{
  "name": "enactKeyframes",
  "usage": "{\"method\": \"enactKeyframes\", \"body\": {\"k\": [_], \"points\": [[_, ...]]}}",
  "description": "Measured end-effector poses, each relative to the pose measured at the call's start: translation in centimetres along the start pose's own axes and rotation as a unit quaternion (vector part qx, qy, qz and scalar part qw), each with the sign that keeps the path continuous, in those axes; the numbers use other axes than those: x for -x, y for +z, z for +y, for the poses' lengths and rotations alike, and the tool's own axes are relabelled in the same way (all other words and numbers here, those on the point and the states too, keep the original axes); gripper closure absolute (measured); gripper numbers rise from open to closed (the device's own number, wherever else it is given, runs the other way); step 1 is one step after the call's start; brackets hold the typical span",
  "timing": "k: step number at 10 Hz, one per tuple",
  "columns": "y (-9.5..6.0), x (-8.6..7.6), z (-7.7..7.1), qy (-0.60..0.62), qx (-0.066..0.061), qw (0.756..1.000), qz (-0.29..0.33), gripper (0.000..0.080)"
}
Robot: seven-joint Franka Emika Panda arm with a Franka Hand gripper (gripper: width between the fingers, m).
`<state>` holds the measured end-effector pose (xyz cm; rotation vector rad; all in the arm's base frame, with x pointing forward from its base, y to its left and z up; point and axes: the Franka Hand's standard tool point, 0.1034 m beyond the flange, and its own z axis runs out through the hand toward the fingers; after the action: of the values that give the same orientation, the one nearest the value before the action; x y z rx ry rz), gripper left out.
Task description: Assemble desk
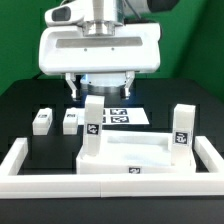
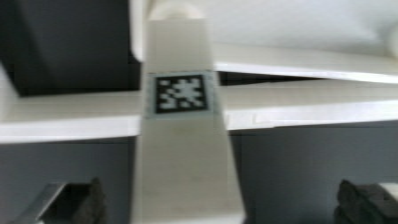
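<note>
The white desk top (image 1: 130,160) lies tray-like near the front of the black table. Two white legs stand upright on it: one at its near corner on the exterior view's left (image 1: 92,122), one at the near corner on the right (image 1: 182,126). My gripper (image 1: 100,92) hangs just above the left upright leg. In the wrist view that leg (image 2: 178,140), with its square tag, runs between my fingers, which stand well clear of it on both sides, one dark fingertip (image 2: 71,203) at each lower edge. The gripper (image 2: 221,205) is open and holds nothing.
Two loose legs (image 1: 42,121) (image 1: 71,120) lie on the table to the exterior view's left. The marker board (image 1: 122,116) lies behind the desk top. Long white bars (image 1: 20,160) (image 1: 210,158) fence in the work area on the sides and front.
</note>
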<state>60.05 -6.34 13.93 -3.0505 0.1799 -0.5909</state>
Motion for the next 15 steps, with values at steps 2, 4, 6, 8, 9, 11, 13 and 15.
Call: {"method": "enactKeyframes", "body": {"k": [2, 4, 6, 8, 9, 11, 13, 15], "points": [[0.9, 0.4, -0.1, 0.010, -0.007, 1.000, -0.024, 0.0151], [2.0, 0.4, 0.6, 0.008, -0.015, 0.997, -0.081, 0.0151], [2.2, 0.5, 1.4, 0.002, -0.018, 0.990, -0.137, 0.0151], [2.0, 0.0, 1.7, 0.014, -0.014, 0.991, -0.134, 0.0151], [2.1, 0.0, 1.7, 0.016, -0.014, 0.991, -0.135, 0.0275], [2.1, 0.0, 1.7, 0.021, -0.013, 0.991, -0.135, 0.0413], [2.1, 0.1, 1.7, 0.091, -0.005, 0.987, -0.136, 0.0509], [2.2, 0.1, 1.6, 0.167, 0.003, 0.976, -0.136, 0.0509]]}}
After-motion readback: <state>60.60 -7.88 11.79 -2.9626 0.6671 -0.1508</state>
